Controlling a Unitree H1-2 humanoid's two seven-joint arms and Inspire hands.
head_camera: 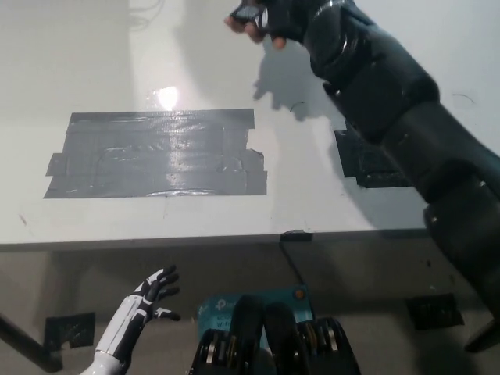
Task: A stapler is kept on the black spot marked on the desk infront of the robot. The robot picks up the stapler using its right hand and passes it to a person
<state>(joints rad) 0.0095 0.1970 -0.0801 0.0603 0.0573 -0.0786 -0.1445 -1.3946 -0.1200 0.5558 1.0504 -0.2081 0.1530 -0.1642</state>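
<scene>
Right hand: we see our black right hand (293,17) stretched to the far edge of the surface (94,62) at the top of the view, its fingers (275,16) opened to let go of the stapler (246,12).
Stapler: only its dark front end shows, jutting left from our hand, raised off the surface.
Person's hand: fingertips of a person's hand (251,28) show just under the stapler, touching or nearly touching it; we cannot tell which.
Left hand: our white left hand (152,291) rests low at the lower left, below the surface edge, fingers spread and holding nothing.
Tape: a large grey tape patch (156,152) lies mid-surface; the black spot (367,160) sits partly hidden under our right arm.
</scene>
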